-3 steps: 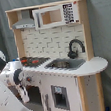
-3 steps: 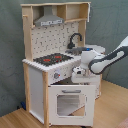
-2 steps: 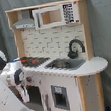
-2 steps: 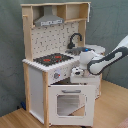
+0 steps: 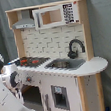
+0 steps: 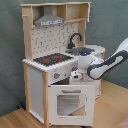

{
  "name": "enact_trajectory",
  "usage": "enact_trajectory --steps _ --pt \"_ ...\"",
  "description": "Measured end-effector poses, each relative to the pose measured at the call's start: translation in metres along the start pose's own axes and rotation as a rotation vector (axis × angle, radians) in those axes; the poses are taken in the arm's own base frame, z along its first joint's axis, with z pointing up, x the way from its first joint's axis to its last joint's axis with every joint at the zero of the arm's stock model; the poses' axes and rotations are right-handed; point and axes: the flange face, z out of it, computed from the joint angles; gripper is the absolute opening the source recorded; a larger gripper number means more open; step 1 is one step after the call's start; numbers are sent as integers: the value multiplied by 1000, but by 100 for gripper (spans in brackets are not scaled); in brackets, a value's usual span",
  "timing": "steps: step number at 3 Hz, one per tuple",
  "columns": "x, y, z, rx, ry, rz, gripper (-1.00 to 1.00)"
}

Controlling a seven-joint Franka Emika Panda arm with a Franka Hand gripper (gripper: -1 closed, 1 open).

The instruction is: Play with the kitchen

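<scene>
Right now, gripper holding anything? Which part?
Cannot be told: the gripper sits against the kitchen front below the hob, but no hold is visible.

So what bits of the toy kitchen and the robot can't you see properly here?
- Gripper: in the second exterior view it sits at the front panel of the kitchen below the hob, too blurred to tell what it touches.
- Gripper in the first exterior view: hidden behind the arm's white body.
- Inside the oven: the window shows nothing clear.
- Sink: its contents are too blurred in both exterior views.
</scene>
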Motion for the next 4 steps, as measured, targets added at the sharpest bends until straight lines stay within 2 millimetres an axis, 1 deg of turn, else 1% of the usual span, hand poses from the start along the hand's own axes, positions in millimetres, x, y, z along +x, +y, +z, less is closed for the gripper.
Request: enact_trajectory --steps 1,3,4 --pt "27 -10 0 -43 -8 16 -100" --pt "76 -49 14 -76 12 50 -100" --pt "91 -64 17 -78 24 103 -100"
